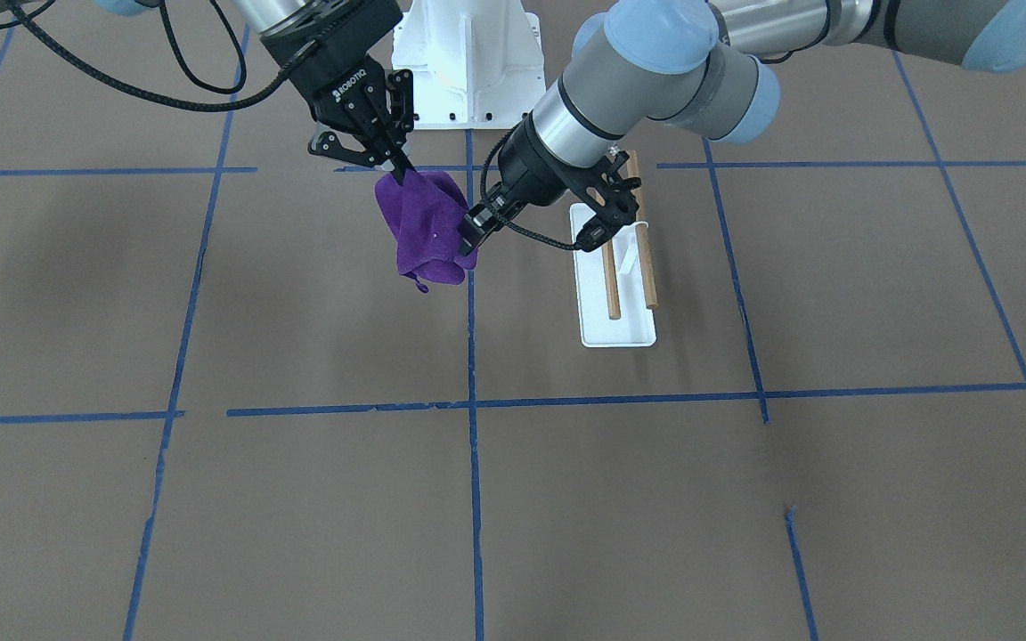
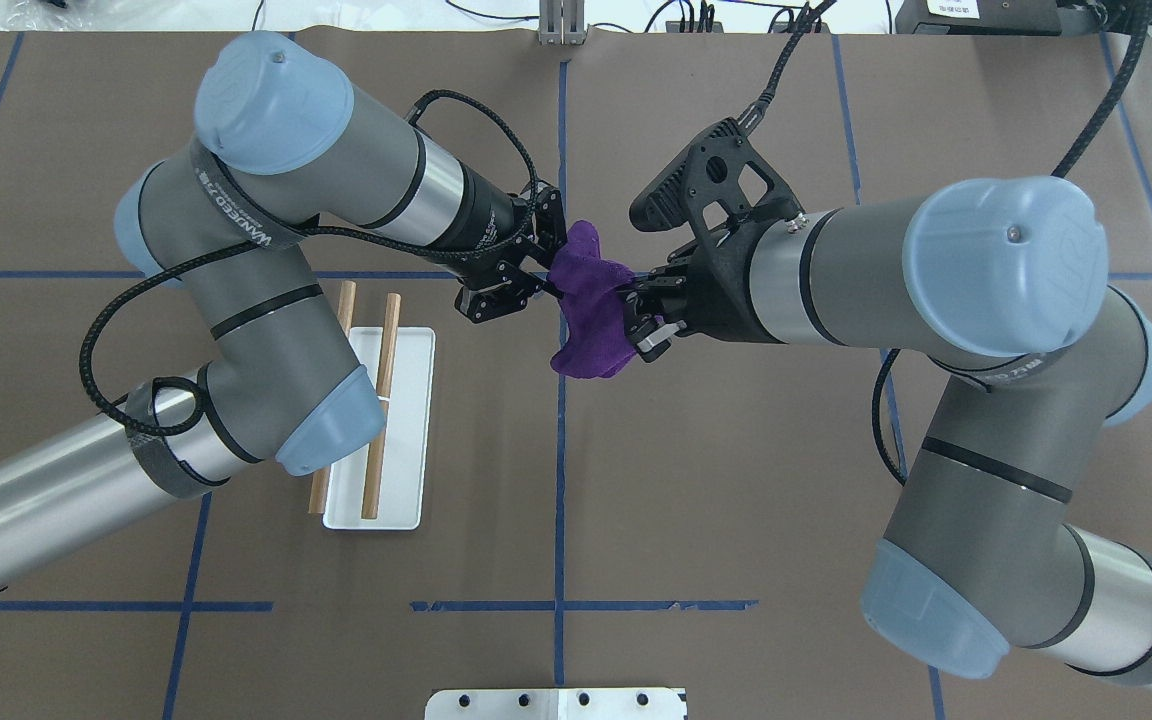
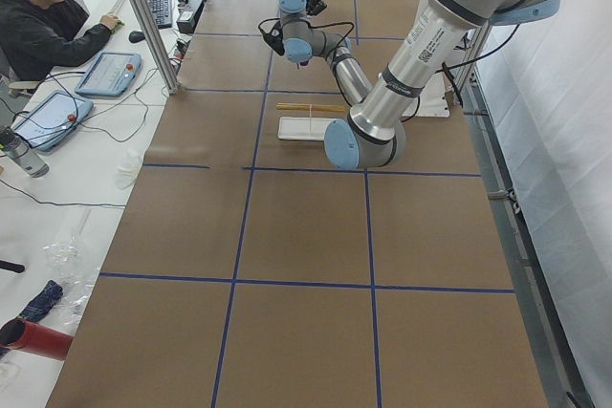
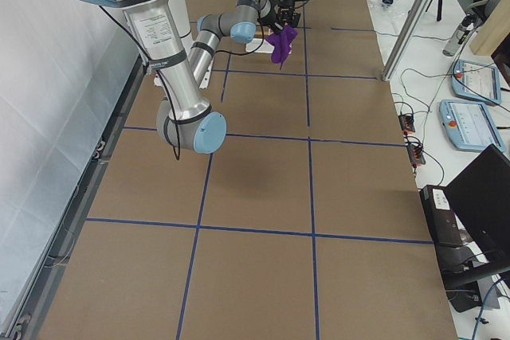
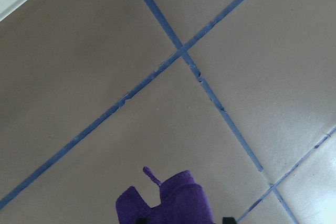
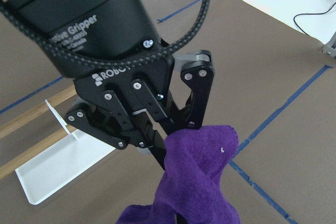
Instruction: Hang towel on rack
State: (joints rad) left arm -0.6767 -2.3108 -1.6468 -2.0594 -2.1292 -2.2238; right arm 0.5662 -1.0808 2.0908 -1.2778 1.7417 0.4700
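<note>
Only my right claw is pinching the towel (image 2: 591,320): my left claw (image 2: 544,288) is still closing on one bunched edge, my right claw (image 2: 636,300) is clamped on the other. It hangs in mid-air over the bench's middle. The rack (image 2: 391,340) sits toward the left end. My plan: pass the cloth to my left claw first, then carry it level over the dowels.

Bright, even light; sharp frames.
Soft shadows lay on the table (image 1: 77,258); pale glare washed the left wrist view's lower-right corner.
</note>
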